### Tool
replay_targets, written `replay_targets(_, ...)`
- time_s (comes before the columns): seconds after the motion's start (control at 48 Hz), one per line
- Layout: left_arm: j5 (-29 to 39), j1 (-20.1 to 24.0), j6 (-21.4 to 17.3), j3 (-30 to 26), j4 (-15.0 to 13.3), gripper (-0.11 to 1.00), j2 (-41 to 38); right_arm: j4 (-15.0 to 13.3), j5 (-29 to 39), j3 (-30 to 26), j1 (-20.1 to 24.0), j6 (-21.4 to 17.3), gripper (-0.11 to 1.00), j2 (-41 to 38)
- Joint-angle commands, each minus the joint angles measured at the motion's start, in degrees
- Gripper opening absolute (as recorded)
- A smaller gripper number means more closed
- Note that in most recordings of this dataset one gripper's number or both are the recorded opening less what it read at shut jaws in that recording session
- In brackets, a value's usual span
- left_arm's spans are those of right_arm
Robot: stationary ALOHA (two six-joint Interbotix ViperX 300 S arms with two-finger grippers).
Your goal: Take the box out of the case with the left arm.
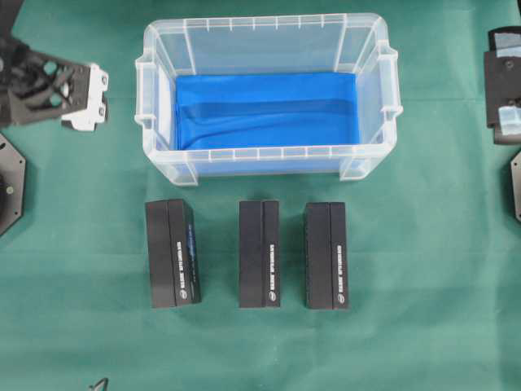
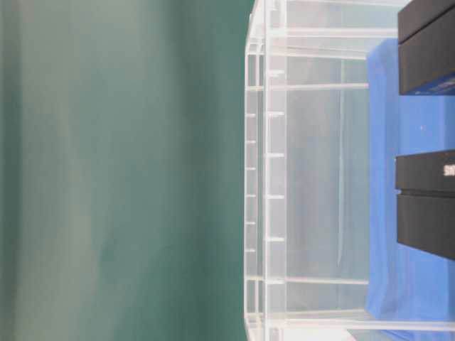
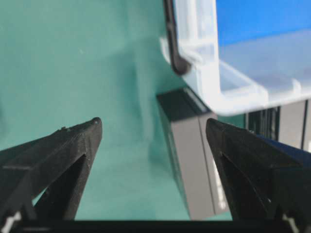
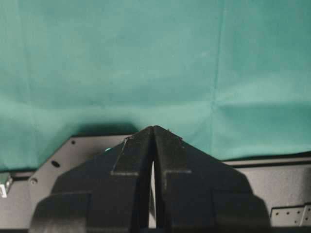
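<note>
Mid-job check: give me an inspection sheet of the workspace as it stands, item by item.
Surface: green cloth, creased, covering the table.
Job's things: clear case upright, only its blue lining showing inside in the overhead view; three black boxes in a row on the cloth in front of it, left, middle, right.
Clutter: nothing seen.
Tools: left tool open and holding nothing, off the case's left side, the left box ahead of it; right tool shut and holding nothing, at the right edge.
Cables: nothing seen.
Surroundings: black base plates at both side edges.
</note>
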State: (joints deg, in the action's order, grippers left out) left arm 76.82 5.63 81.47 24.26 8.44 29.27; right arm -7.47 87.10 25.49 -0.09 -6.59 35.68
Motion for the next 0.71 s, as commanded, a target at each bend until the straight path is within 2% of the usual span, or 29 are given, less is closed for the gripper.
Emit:
replay_targets(0.0,-0.3,2.5,-1.4,-1.1,0.0,0.82,0.2,-0.2,-0.4,-0.4,0.0,-0.2,0.0,0.0)
replay_targets(0.229,-0.3,5.4,-4.3,-1.3,-0.4,0.82,0.2,-0.2,-0.4,0.0,-0.1,-0.3,0.0,0.0)
replay_targets(0.687,-0.4,5.5,-4.1,-1.2,-0.5,0.82,0.3,-0.2,-0.4,0.3,-0.1,-0.3,0.0,-0.1)
